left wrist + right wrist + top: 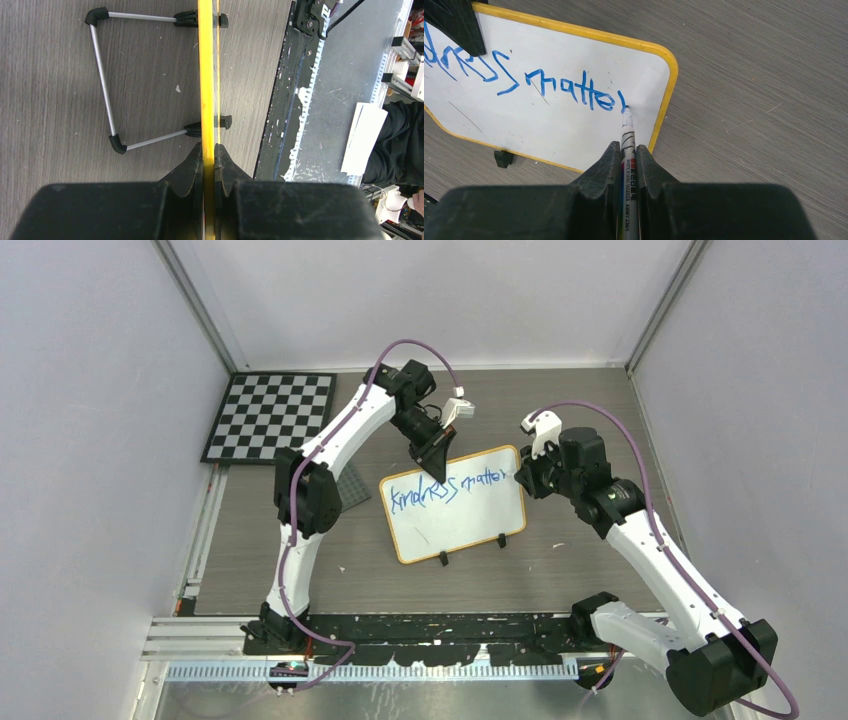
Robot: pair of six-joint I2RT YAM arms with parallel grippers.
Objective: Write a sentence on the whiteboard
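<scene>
Blue sentence (584,92) partly hidden | left pincer (209,150) clamps whiteboard (455,525) | right pincer (628,150) clamps marker (627,130)

The blue sentence (445,487) on the whiteboard (460,525) says "kindness matter". The marker (628,150) has tiny letters, too small to read.

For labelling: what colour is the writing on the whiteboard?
The writing is blue; right wrist view.
</scene>
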